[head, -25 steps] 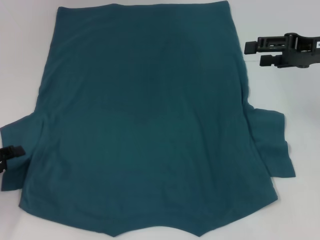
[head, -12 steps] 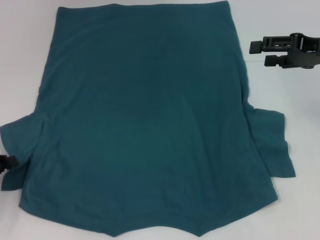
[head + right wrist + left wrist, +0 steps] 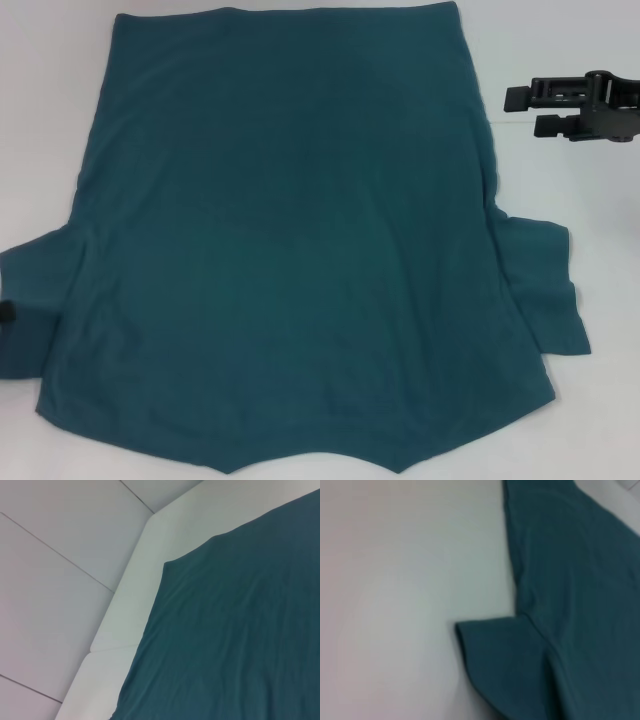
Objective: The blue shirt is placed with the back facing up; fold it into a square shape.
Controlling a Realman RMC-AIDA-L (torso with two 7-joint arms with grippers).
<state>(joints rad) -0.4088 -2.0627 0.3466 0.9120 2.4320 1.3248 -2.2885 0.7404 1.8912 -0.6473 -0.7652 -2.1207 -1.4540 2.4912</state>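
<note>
The blue shirt [image 3: 290, 240] lies spread flat on the white table, hem at the far side and collar at the near edge, with both short sleeves sticking out. My right gripper [image 3: 530, 111] hovers over bare table beyond the shirt's far right side, open, with nothing between its fingers. Only a black tip of my left gripper [image 3: 5, 312] shows at the picture's left edge, on the left sleeve [image 3: 35, 300]. That sleeve [image 3: 510, 670] and the shirt's side seam fill the right part of the left wrist view. The right wrist view looks onto a hem corner [image 3: 170, 565] of the shirt.
Bare white table [image 3: 560, 420] surrounds the shirt on the left and right. In the right wrist view the table's edge [image 3: 125, 610] runs close to the hem corner, with grey floor tiles [image 3: 60, 530] beyond it.
My left gripper has closed on the sleeve's edge, almost out of the head view. The right gripper has drifted a little to the right. The shirt has not moved, except for its left sleeve, which has shifted slightly to the left.
</note>
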